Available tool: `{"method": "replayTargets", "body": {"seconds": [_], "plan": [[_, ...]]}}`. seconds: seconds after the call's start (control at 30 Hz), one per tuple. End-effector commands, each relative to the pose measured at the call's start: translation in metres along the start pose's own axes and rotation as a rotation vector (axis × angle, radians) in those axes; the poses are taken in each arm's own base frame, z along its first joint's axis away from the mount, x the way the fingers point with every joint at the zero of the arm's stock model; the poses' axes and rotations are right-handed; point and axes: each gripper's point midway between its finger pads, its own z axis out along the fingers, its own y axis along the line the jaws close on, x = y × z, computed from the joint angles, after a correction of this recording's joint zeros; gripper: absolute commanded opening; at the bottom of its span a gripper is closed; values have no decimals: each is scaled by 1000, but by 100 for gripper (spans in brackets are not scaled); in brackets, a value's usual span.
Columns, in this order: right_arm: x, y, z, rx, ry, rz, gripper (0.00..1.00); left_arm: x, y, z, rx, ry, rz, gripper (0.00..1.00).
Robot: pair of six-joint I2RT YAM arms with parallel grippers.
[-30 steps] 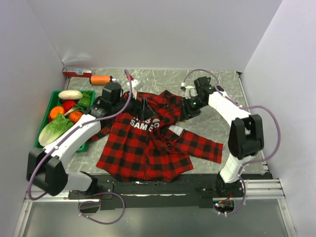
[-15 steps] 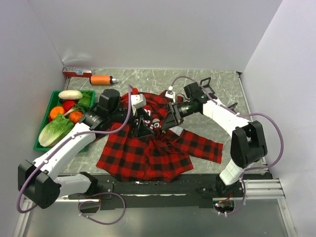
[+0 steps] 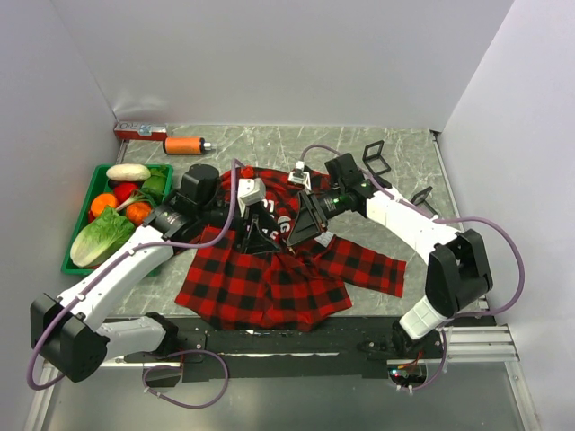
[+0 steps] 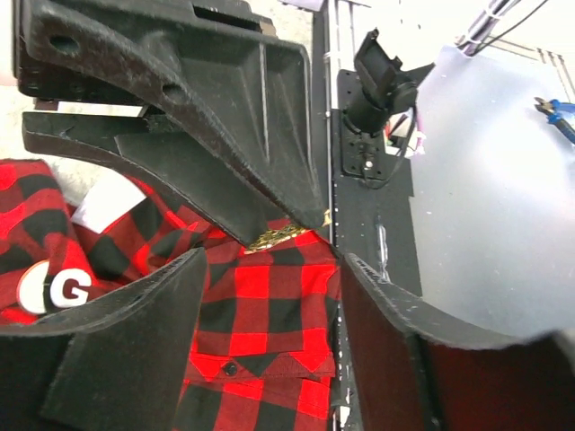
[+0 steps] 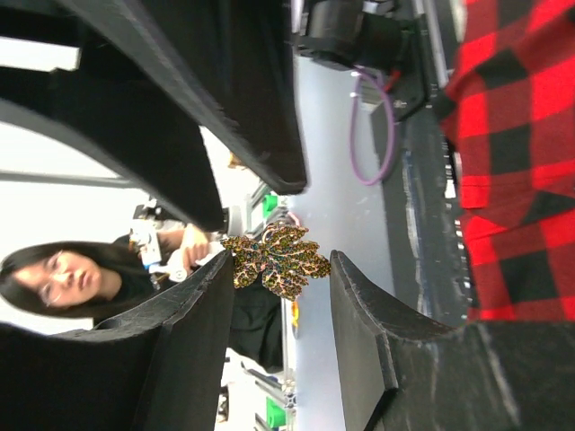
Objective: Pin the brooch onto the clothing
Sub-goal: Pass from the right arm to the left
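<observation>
Brooch sits clamped in the right tool; the part-open, empty left tool at 9 o'clock should take hold of the brooch first.

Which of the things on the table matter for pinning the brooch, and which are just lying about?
Part of the job:
brooch, pinched in the right gripper
plaid shirt
left gripper, open over the shirt

Lying about:
green tray of vegetables
orange bottle
red box
black clips
</observation>
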Motion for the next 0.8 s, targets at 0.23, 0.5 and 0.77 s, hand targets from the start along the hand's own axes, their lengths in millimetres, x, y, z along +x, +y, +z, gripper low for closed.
{"method": "replayTargets", "body": {"seconds": [0.23,0.5,0.77], "plan": [[8,41,3,-98,37,-59,22,-19,-33,1,171,-77,64,55],[12,44,7,-111,53,-59,22,-17,-41,6,217,-73,51,47],[11,49,6,-129,54,-69,22,-15,-48,9,246,-59,53,34]]}}
